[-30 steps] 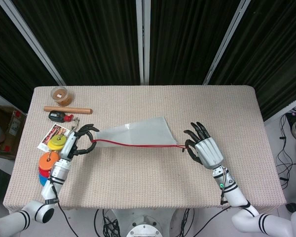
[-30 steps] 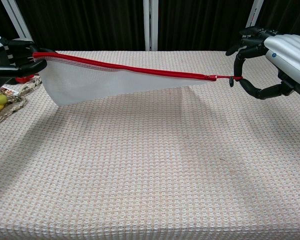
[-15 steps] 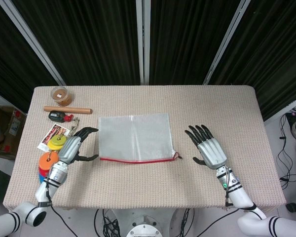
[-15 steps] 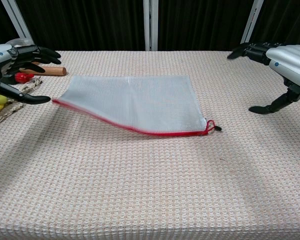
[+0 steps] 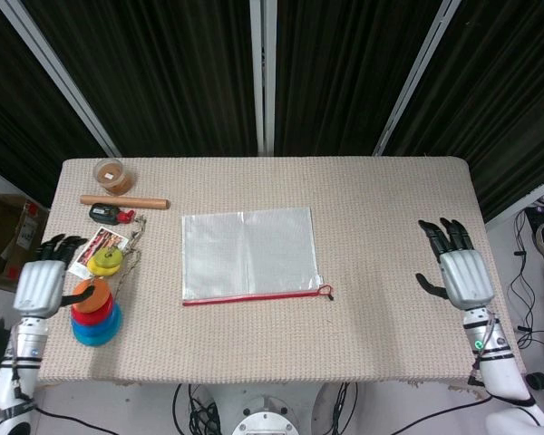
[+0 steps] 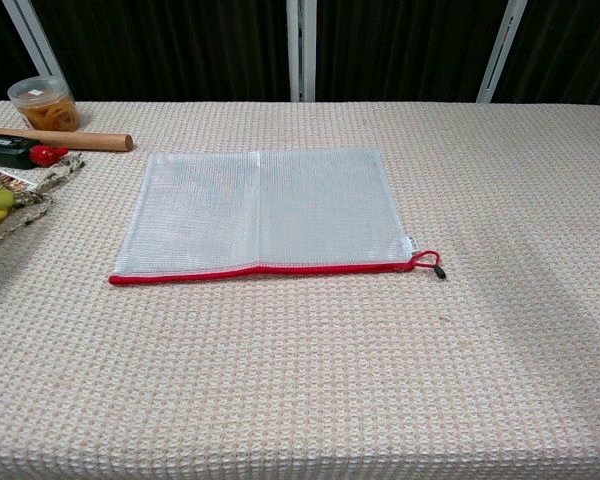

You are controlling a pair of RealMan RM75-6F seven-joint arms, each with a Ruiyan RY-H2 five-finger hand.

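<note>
At table edges, lying empty with fingers spread: left hand (image 5: 38, 285), right hand (image 5: 461, 272), flanking zip pouch (image 5: 249, 252)

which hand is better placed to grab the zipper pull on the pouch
Right, probably. The zipper pull sits at the mesh pouch's right corner, toward the open right hand; the left hand is off to the pouch's left.

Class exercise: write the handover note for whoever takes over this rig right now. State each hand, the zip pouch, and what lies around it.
Left hand: open, holding nothing, at the table's left edge beside the stacked coloured discs.
Right hand: open, holding nothing, near the right edge.
Translucent mesh pouch with red zip: flat at the centre of the table, zip towards the robot, untouched by either hand.
Far left: snack jar, wooden rolling pin.
</note>
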